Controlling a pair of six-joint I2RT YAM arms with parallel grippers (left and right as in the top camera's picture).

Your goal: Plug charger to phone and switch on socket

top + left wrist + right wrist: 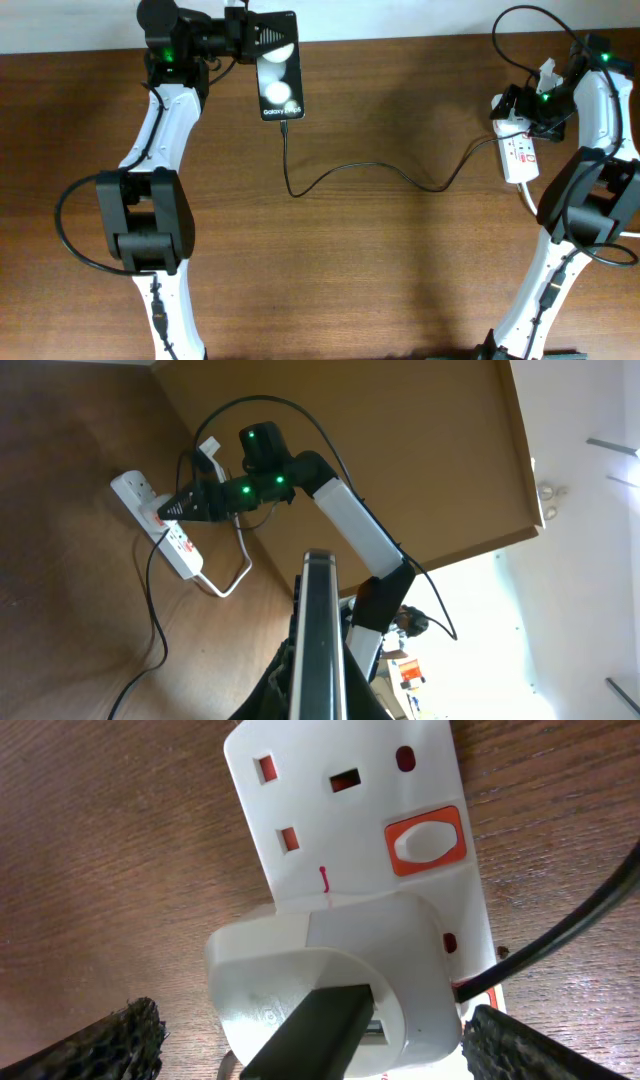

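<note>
Socket [519,155] lies at 3 o'clock; right gripper [325,1042], spread wide and empty, straddles its plug adapter [330,955]. Left gripper [248,35] clamps the phone [279,70] at 12 o'clock. Press the adapter's hidden switch squarely.

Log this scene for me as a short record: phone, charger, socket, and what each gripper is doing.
phone: screen up, gripped at its far end
left gripper: shut on the phone
charger: black cable lying on the table, its tip at the phone's near end
adapter: white, plugged into the socket
socket: white strip, right side of the table
switch: red-framed, beside the free outlet; on or off cannot be told
right gripper: open, one finger either side of the adapter
</note>
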